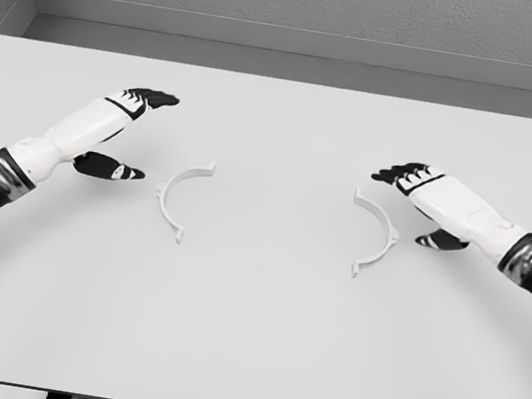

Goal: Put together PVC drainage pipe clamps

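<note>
two clamp halves lying apart, both hands hovering open

the left clamp half (181,198) is lying flat on the white table (242,348), its open side facing right. the right clamp half (376,233) is lying well apart from it, to its right, open side facing left, so the two arcs are facing each other across bare tabletop.

the left hand (120,131) is sitting just left of the left clamp half, fingers spread and holding nothing, thumb pointing toward the arc. the right hand (428,200) is hanging just right of the right clamp half, fingers extended, also holding nothing.

likely trouble: the halves are thin and lying flat, so fingers closing on them may be sliding them across the smooth surface rather than lifting them, and a skewed grip would be leaving the end tabs misaligned when the arcs meet. pushing one half too hard could be knocking the other out of line.

nothing else is resting between the left clamp half and its partner; a grey wall is running behind the table's far edge.
</note>
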`<state>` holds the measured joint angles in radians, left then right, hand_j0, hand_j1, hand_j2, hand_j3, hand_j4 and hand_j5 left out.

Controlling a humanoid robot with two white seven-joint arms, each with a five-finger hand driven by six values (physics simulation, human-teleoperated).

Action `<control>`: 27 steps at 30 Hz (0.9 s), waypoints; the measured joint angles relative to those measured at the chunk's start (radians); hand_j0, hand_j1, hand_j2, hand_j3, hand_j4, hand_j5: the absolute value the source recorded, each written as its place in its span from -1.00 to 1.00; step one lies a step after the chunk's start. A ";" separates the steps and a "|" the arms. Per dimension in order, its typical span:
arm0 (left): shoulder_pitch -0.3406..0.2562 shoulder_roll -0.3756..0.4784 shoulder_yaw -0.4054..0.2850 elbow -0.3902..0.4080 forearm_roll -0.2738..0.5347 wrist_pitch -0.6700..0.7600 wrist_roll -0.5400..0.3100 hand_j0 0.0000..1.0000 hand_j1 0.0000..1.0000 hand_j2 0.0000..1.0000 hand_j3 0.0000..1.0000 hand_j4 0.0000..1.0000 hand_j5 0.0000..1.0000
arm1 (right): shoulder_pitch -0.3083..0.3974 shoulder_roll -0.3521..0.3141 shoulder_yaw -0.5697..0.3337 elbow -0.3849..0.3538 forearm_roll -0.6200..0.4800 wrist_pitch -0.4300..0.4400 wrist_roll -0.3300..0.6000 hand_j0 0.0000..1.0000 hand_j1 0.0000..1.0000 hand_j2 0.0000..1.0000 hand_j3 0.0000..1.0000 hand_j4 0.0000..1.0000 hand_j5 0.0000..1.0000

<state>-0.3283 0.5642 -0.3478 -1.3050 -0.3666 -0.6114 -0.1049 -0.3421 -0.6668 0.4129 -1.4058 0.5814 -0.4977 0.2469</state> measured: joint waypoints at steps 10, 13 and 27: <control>-0.006 -0.012 -0.017 0.065 -0.001 0.000 0.000 1.00 1.00 1.00 1.00 1.00 1.00 | -0.003 0.015 0.014 0.005 0.000 0.000 0.000 1.00 1.00 1.00 1.00 1.00 1.00; -0.008 -0.022 -0.034 0.072 -0.001 0.000 0.000 1.00 1.00 1.00 1.00 1.00 1.00 | -0.015 0.019 0.018 0.003 0.000 0.001 0.000 1.00 1.00 1.00 1.00 1.00 1.00; -0.038 -0.032 -0.044 0.126 0.001 0.000 0.000 1.00 1.00 1.00 1.00 1.00 1.00 | -0.015 0.023 0.031 -0.029 0.001 0.001 0.019 1.00 1.00 1.00 1.00 1.00 1.00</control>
<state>-0.3666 0.5318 -0.3920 -1.1790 -0.3654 -0.6113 -0.1048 -0.3574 -0.6437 0.4435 -1.4347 0.5826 -0.4970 0.2654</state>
